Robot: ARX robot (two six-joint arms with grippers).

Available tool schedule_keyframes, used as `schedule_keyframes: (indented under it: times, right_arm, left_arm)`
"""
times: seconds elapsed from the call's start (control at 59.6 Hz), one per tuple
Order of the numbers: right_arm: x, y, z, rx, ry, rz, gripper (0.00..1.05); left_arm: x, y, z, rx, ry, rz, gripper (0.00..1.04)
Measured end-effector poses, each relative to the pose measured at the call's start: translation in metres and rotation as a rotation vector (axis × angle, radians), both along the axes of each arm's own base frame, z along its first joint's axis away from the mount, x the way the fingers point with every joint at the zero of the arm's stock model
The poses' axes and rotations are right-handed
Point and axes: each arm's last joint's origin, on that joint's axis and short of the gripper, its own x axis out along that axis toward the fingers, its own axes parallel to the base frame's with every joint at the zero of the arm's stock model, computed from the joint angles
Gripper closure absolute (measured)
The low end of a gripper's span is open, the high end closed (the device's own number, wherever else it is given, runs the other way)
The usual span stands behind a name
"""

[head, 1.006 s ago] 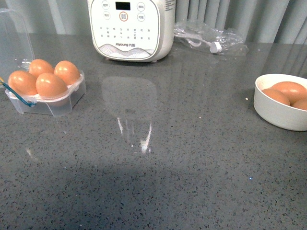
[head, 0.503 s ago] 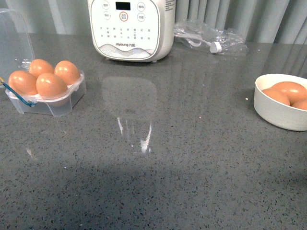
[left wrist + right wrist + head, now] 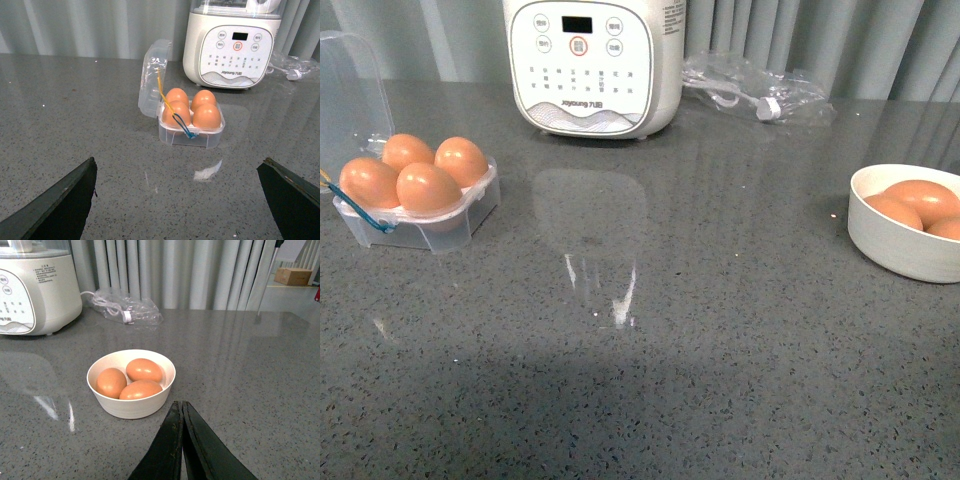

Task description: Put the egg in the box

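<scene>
Four smooth orange-brown eggs [image 3: 428,188] fill all cells of the clear box [image 3: 420,230] at the left edge of the worktop [image 3: 720,350], and its lid [image 3: 350,85] stands open. The white bowl [image 3: 895,250] at the right edge holds three more eggs [image 3: 142,370]. The left claw [image 3: 178,161] is wide apart and the right claw [image 3: 181,405] is closed together, empty.

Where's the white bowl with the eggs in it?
In the front view the white bowl sits on the table's right side, far from the egg box on the left. The shut right gripper hangs close by it.
</scene>
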Motion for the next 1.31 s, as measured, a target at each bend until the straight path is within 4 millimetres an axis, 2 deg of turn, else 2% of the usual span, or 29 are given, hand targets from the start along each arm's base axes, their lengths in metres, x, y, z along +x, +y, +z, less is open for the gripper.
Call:
schedule_keyframes:
  times: [0.084,0.755,0.906,1.157,1.224,1.308]
  right_arm:
    - [-0.002,0.000,-0.005,0.000,-0.010,0.000,1.02]
    - [-0.017,0.000,-0.005,0.000,-0.016,0.000,1.02]
    - [-0.027,0.000,-0.008,0.000,-0.006,0.000,1.02]
    - [-0.028,0.000,-0.008,0.000,-0.009,0.000,1.02]
    - [-0.028,0.000,-0.008,0.000,-0.009,0.000,0.88]
    - [-0.028,0.000,-0.008,0.000,-0.009,0.000,0.67]
  left_arm:
    - [0.000,0.000,0.000,0.000,0.000,0.000,0.07]
    - [0.000,0.000,0.000,0.000,0.000,0.000,0.07]
    - [0.000,0.000,0.000,0.000,0.000,0.000,0.07]
    - [0.000,0.000,0.000,0.000,0.000,0.000,0.07]
    - [0.000,0.000,0.000,0.000,0.000,0.000,0.07]
    - [0.000,0.000,0.000,0.000,0.000,0.000,0.07]
